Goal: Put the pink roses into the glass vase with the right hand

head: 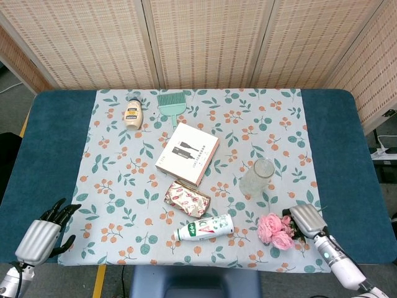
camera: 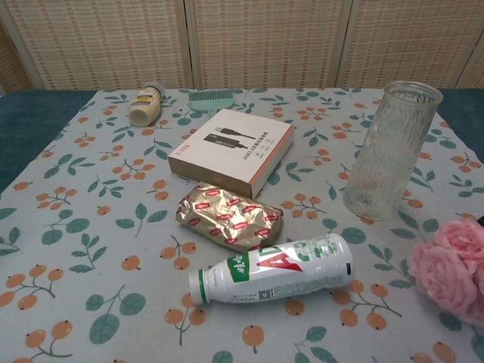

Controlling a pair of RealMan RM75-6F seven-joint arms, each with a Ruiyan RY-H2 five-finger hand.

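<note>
The pink roses (head: 276, 230) lie on the floral cloth near the front right edge; the chest view shows only their blooms (camera: 454, 266) at its right border. My right hand (head: 306, 220) lies over the stems just right of the blooms and grips them, its fingers mostly hidden beneath it. The empty glass vase (head: 257, 177) stands upright behind and slightly left of the roses, and shows large in the chest view (camera: 389, 151). My left hand (head: 43, 234) hovers above the front left corner of the table, holding nothing, fingers apart.
A white-and-green bottle (head: 205, 228) lies on its side left of the roses, with a gold foil packet (head: 187, 198) behind it. A white box (head: 187, 154) sits mid-table. A beige bottle (head: 133, 113) and green brush (head: 170, 105) lie at the back.
</note>
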